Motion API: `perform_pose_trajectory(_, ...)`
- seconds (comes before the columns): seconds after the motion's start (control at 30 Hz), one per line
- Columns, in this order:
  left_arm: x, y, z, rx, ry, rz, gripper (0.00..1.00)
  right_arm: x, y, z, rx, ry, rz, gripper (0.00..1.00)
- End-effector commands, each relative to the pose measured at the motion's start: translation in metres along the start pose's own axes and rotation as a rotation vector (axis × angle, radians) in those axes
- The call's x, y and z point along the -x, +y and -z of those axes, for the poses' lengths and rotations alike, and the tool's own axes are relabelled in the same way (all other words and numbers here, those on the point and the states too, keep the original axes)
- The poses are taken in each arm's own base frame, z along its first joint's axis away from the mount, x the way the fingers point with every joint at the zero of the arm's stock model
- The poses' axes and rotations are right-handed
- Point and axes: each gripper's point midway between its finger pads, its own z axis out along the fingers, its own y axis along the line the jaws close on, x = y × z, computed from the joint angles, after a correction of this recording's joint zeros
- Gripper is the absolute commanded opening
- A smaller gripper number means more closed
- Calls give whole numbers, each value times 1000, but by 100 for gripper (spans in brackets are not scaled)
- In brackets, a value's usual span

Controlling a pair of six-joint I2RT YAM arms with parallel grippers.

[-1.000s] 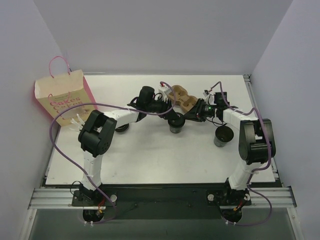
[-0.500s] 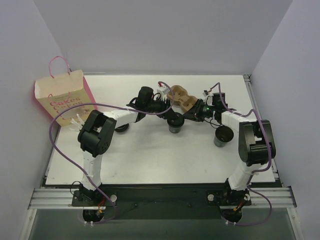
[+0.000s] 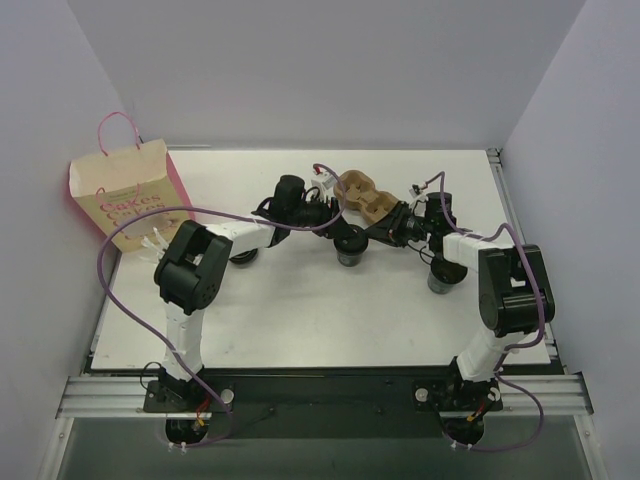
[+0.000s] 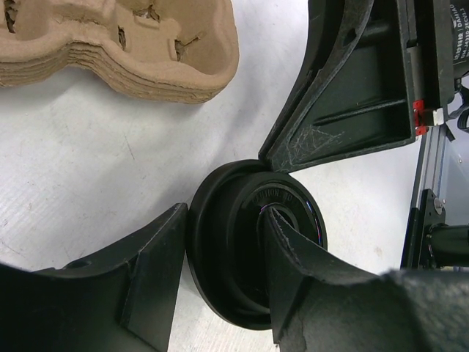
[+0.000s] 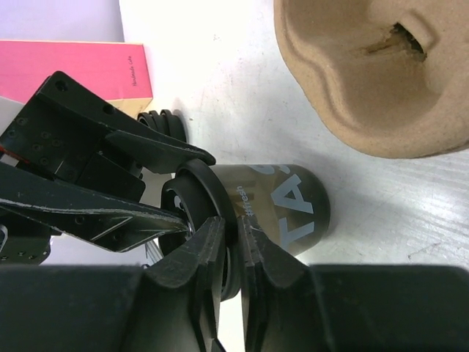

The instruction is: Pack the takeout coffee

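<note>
Standing at mid-table, the one takeout coffee has two grippers at its black lid.
Left to right: one pink-sided paper bag; one stack of spare black lids; the left gripper, jaws apart about the lid, grip unclear; one stack of pulp cup carriers just behind; the right gripper, pinched onto the lid's rim; one lidless cup. White table, pale walls.
</note>
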Motion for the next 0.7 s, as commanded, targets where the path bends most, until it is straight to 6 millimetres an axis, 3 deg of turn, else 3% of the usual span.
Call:
perform_pose_trajectory(0.0,-177,79,32,346,459,232,53,-49,-6,-2,-87,165,-61,17)
perform_pose_trajectory(0.13,-162,69,30,311,432,240,53,-24,24,6,-33,113,-9,25)
perform_pose_trajectory(0.23,-147,57,30,272,402,232,53,-19,32,12,-20,94,12,29)
perform_pose_trajectory(0.57,-98,28,27,145,310,238,54,-26,29,19,-35,91,45,31)
perform_pose_trajectory(0.67,-86,20,29,105,280,239,60,-27,26,21,-50,93,49,31)
